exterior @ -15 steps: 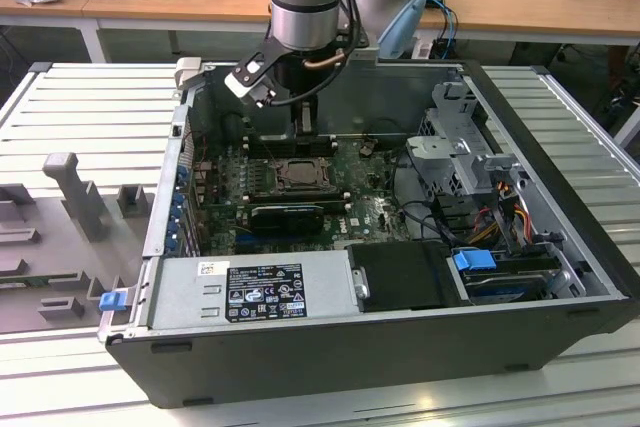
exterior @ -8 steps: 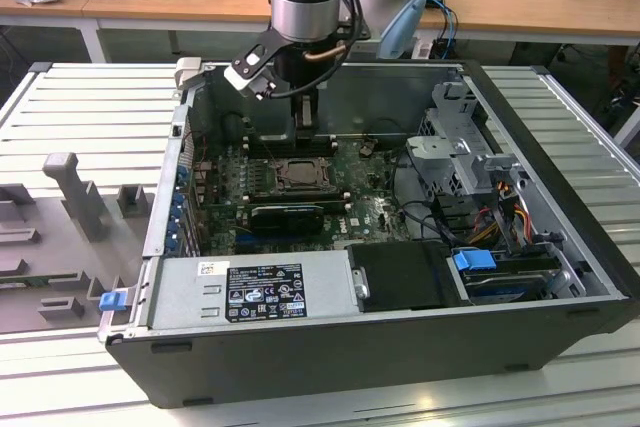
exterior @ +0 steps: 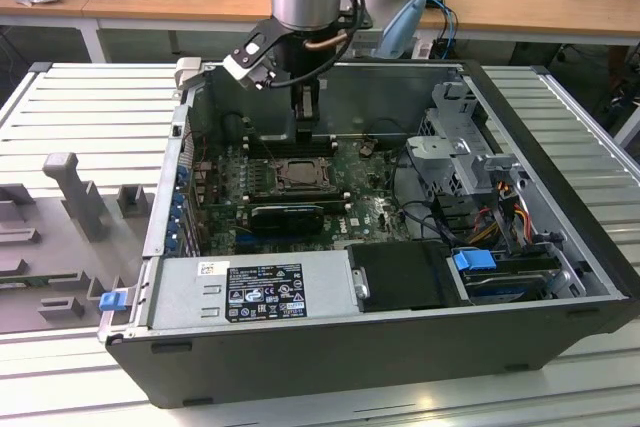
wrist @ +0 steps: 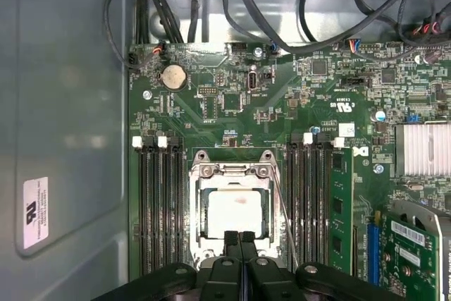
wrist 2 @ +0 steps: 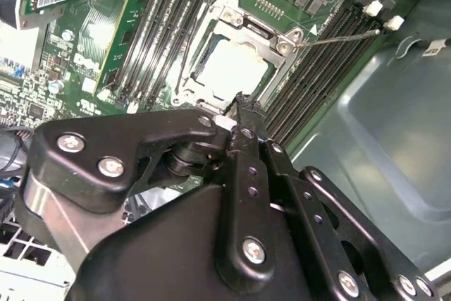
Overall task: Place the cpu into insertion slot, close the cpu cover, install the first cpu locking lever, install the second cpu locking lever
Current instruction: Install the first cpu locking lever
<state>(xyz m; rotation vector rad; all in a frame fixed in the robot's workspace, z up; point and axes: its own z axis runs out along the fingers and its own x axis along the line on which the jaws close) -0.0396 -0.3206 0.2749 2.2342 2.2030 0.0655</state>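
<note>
Exterior view: tower case [exterior: 560, 247] lies open on a slatted metal bench [exterior: 90, 97], and the arm comes in from 12 o'clock. The gripper [exterior: 308, 127] hangs over the green motherboard [exterior: 370, 202], just at 12 o'clock of the insertion slot [exterior: 298, 175]. A black card [exterior: 288, 215] sits at 6 o'clock of the slot, with the grey power supply [exterior: 255, 292] further out on the same line. The drive cage [exterior: 460, 152] is at 3 o'clock.

First wrist view: the cpu [wrist: 236, 209] is seated in the slot, its pale square face showing through the window of the cpu cover [wrist: 232, 171]. The cover lies flat over the chip. Its edge nearest the gripper is hidden behind the fingers [wrist: 231, 244]. The fingers are pressed together with no gap and nothing between them. Their tips are at the slot's near edge; contact cannot be judged.

A thin wire locking lever [wrist: 285, 220] runs from the cover's hinge corner and slants away from the frame over the memory slots [wrist: 310, 202]. In the second wrist view it points out across those slots, its far end well off the socket. More memory slots flank the other side. A coin cell [wrist: 173, 75] sits near the board's far corner.
</note>
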